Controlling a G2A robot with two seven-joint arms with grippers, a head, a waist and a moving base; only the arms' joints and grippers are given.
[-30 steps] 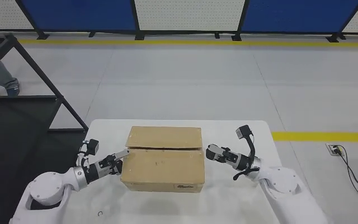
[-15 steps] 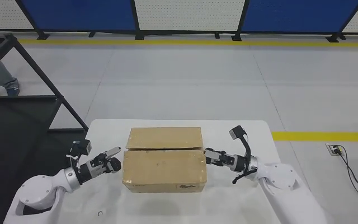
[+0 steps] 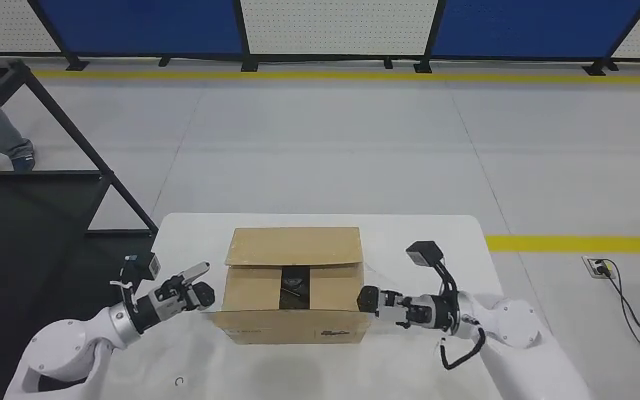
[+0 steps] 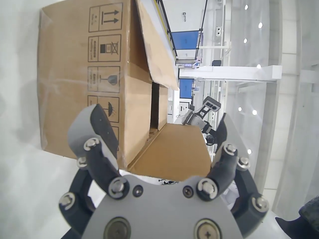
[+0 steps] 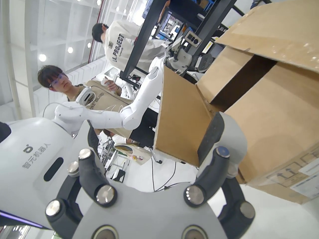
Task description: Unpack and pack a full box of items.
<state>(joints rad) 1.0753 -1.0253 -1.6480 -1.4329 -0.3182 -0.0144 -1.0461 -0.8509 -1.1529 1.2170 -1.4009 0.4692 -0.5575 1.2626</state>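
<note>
**Box flaps parted, both grippers spread at the near corners**

Right at the near edge, a small dark loop (image 3: 178, 380) lies on the white table (image 3: 420, 235). The left gripper (image 3: 200, 281) sits at the box's left near corner, and its fingers (image 4: 101, 123) are splayed wide with nothing between the pads. In the left wrist view, the near flap (image 3: 290, 312) juts out in the space between those fingers, apart from both.

Over on the right, the right gripper (image 3: 366, 300) is tucked against the right near corner, also spread and clamping nothing. The right wrist view shows the end of the near flap standing between its fingers (image 5: 219, 135). Whether a pad touches the cardboard, I cannot tell.

The cardboard box (image 3: 240, 300) itself sits in the middle of the table. Its near flap is lifted and tilted towards the robot. Between the flaps is a dark gap (image 3: 297, 283), and what lies inside is too dim to make out. Beyond the gap, the far flap (image 3: 295, 246) covers the far half of the top.

Past the table there is a black rack (image 3: 60, 150) on the left and blue panels (image 3: 140, 25) at the far wall.
</note>
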